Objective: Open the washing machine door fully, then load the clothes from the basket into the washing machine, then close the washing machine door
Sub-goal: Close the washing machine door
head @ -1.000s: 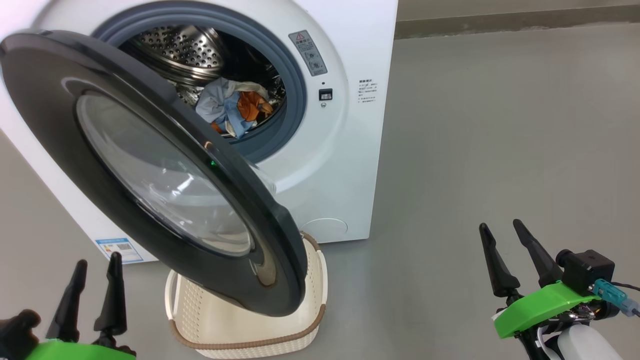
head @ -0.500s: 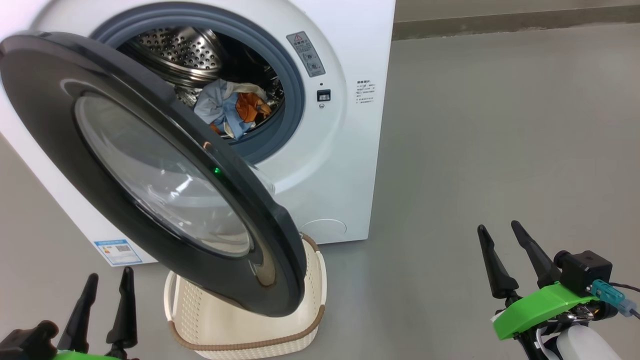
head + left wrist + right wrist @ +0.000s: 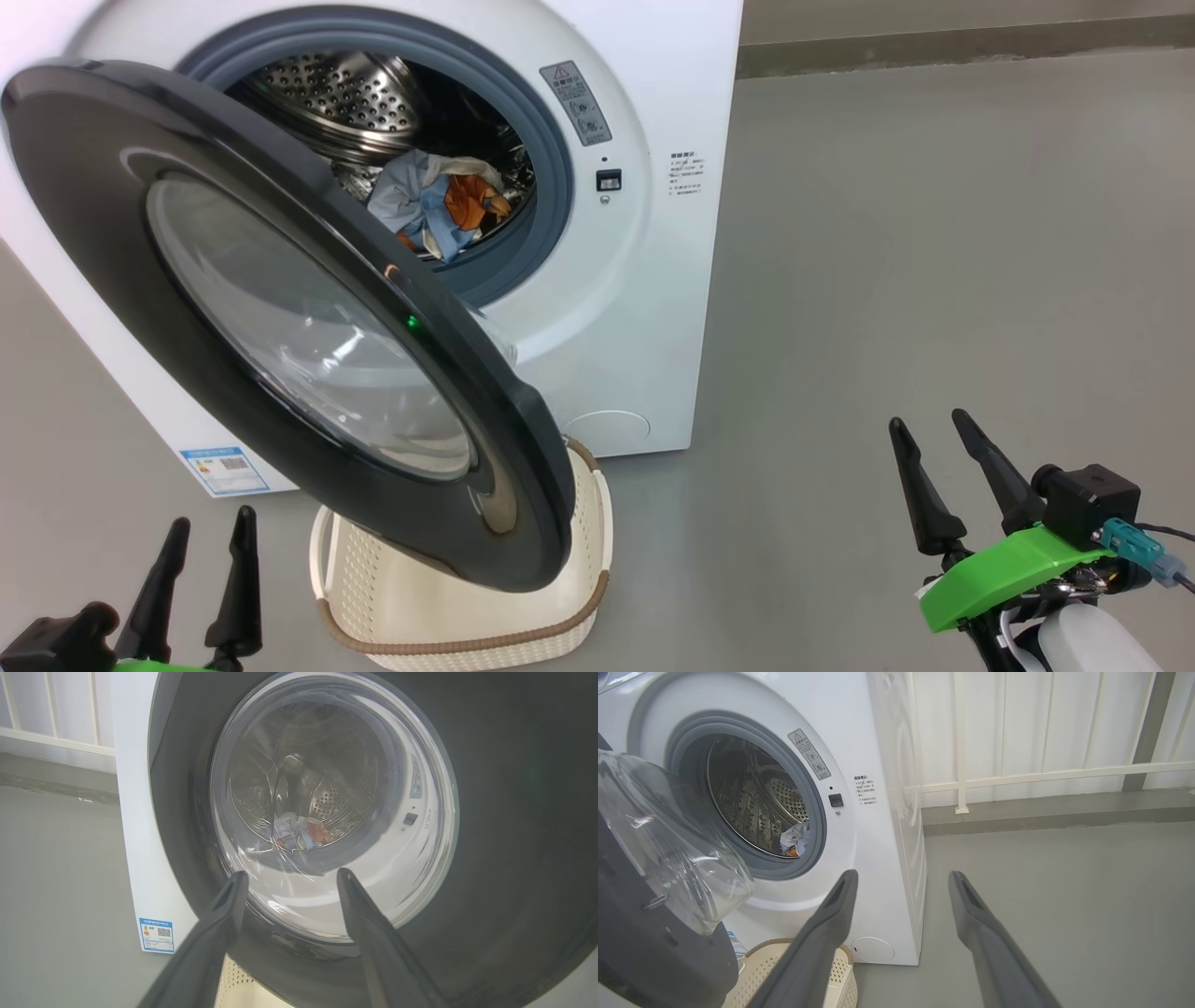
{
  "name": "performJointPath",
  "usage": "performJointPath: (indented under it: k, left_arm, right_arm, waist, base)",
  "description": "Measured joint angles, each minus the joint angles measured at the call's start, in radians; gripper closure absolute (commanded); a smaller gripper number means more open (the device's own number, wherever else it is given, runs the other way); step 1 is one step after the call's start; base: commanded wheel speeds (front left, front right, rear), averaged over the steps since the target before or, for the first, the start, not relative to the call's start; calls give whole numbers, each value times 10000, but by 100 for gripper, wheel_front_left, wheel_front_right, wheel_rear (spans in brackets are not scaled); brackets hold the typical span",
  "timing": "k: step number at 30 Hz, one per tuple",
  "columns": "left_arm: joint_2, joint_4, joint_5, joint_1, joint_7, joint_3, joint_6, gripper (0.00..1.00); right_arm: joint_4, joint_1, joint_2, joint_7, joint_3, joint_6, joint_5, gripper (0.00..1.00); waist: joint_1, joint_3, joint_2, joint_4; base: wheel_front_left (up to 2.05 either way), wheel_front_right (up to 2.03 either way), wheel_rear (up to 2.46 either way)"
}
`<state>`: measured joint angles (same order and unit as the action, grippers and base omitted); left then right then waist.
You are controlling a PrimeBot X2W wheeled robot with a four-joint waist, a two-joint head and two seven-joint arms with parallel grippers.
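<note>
Clothes (image 3: 439,210) lie in the drum of the washing machine (image 3: 644,280), at one o'clock from its swung-open door (image 3: 280,308). The basket (image 3: 467,644), at six o'clock beneath the door, looks empty where visible. Loading appears done; only closing the door is left. The left claw (image 3: 213,518), at seven o'clock, and the right claw (image 3: 928,420), at four, stand spread, holding nothing.

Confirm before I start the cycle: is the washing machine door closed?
No, the washing machine door stands swung wide open, with the clothes in plain sight past its edge.
</note>
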<state>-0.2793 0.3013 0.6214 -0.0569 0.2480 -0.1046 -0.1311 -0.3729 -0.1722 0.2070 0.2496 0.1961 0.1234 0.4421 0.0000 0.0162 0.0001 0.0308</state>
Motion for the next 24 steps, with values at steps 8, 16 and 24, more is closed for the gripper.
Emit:
performJointPath:
  k: [8, 16, 24]
  left_arm:
    - [75, -4, -90, -1, 0, 31, 0, 0]
    - [136, -12, -104, 0, 2, 44, 0, 0]
    - [255, -38, -104, 0, 2, 50, 0, 0]
  right_arm:
    - [-29, 0, 0, 0, 84, 0, 0, 0]
    - [17, 0, 67, 0, 219, 0, 0, 59]
    - [635, -13, 98, 2, 236, 0, -19, 100]
  waist:
    - [0, 29, 0, 14]
    - [0, 68, 0, 25]
    - [0, 70, 0, -110]
  base:
    - [0, 0, 0]
    - [0, 0, 0]
    - [0, 0, 0]
